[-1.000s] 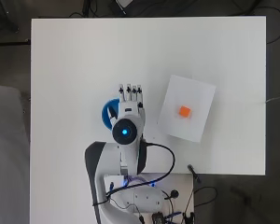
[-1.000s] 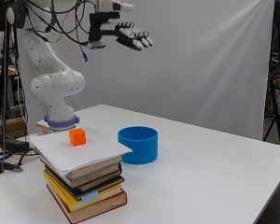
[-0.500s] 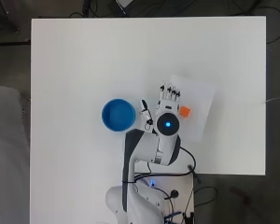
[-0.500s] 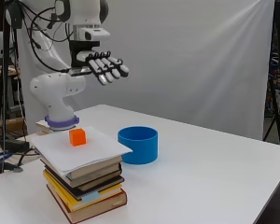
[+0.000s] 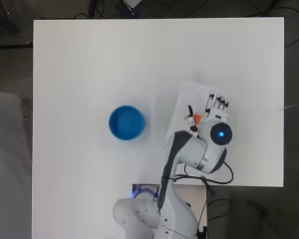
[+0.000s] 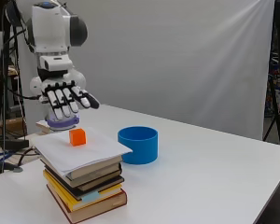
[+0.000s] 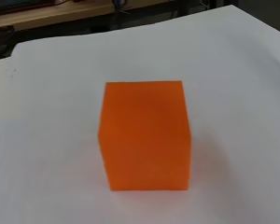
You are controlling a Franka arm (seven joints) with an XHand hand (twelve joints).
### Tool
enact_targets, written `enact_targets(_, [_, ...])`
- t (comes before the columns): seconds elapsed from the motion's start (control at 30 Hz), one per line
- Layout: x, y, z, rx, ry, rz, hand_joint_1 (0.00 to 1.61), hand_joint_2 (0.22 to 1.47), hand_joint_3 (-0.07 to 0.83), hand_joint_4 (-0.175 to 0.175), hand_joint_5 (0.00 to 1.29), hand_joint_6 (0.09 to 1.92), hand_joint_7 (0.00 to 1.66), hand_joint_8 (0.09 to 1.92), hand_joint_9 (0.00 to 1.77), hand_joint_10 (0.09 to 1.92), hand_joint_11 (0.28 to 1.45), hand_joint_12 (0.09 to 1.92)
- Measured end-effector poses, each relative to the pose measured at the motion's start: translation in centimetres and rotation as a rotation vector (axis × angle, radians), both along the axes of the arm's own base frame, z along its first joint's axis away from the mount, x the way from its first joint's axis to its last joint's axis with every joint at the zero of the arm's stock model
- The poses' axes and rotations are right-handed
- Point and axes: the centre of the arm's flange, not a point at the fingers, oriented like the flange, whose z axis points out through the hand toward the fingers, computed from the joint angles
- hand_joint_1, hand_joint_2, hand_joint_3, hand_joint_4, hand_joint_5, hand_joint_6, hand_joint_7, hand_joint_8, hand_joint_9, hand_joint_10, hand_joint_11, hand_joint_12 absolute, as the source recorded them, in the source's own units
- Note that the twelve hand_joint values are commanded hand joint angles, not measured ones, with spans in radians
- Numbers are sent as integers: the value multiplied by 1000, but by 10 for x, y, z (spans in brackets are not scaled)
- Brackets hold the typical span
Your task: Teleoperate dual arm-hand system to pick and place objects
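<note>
An orange cube (image 6: 77, 137) rests on a white sheet (image 6: 100, 148) that tops a stack of books (image 6: 84, 189). In the wrist view the orange cube (image 7: 144, 135) is very close and fills the middle, lying on the white sheet (image 7: 233, 70). From overhead only a sliver of the orange cube (image 5: 197, 118) shows beside the arm. The hand (image 6: 67, 96) hovers just above the cube, fingers straight and spread, holding nothing. Overhead, the hand (image 5: 215, 103) lies over the sheet (image 5: 189, 97). A blue bowl (image 6: 138, 144) stands on the table right of the books; overhead the blue bowl (image 5: 126, 122) is left of the sheet.
The white table (image 5: 89, 64) stretches wide around the bowl and books. The arm's base and cables (image 5: 154, 209) sit at the near table edge. A white backdrop (image 6: 200, 56) hangs behind the table in the side view.
The arm has swung from above the bowl across to the book stack and come down, so the hand now hovers just over the cube. Bowl and cube have not moved.
</note>
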Motion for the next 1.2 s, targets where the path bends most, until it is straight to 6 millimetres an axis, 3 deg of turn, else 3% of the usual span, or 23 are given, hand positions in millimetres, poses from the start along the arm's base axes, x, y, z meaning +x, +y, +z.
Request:
enact_targets(0.1, [2, 15, 5, 17, -9, 50, 323, 983, 2, 72, 190, 87, 278, 87, 392, 87, 465, 87])
enact_targets(0.23, [12, 30, -4, 44, 37, 83, 331, 984, 2, 65, 194, 87, 284, 87, 390, 87, 460, 87])
enact_targets(0.5, [6, 25, -45, 86, 98, 57, 414, 1029, 8, 57, 268, 87, 332, 87, 435, 87, 470, 87])
enact_targets(0.53, [5, 25, -51, 93, 108, 59, 679, 1110, -6, 51, 445, 514, 507, 431, 649, 87, 573, 87])
enact_targets(0.57, [5, 24, -54, 98, 114, 67, 817, 1166, -8, 86, 591, 899, 717, 926, 880, 620, 672, 501])
enact_targets(0.6, [5, 23, -57, 101, 118, 73, 876, 1200, -5, 124, 671, 1126, 898, 1328, 1085, 1175, 768, 1015])
enact_targets(0.63, [4, 22, -60, 108, 119, 77, 896, 1222, -2, 149, 703, 1256, 997, 1572, 1202, 1532, 817, 1365])
enact_targets(0.7, [1, 21, -63, 133, 107, 98, 902, 1243, 1, 170, 718, 1362, 1056, 1765, 1280, 1825, 844, 1664])
enact_targets(0.83, [0, 25, -60, 179, 75, 175, 901, 1249, 1, 175, 719, 1394, 1059, 1828, 1290, 1906, 851, 1756])
enact_targets(1.1, [14, 52, -16, 177, -3, 228, 904, 1244, -1, 175, 728, 1384, 1073, 1877, 1313, 1920, 900, 1788])
enact_targets(1.2, [14, 53, -15, 176, -1, 235, 905, 1243, -1, 175, 730, 1382, 1079, 1885, 1325, 1920, 923, 1799])
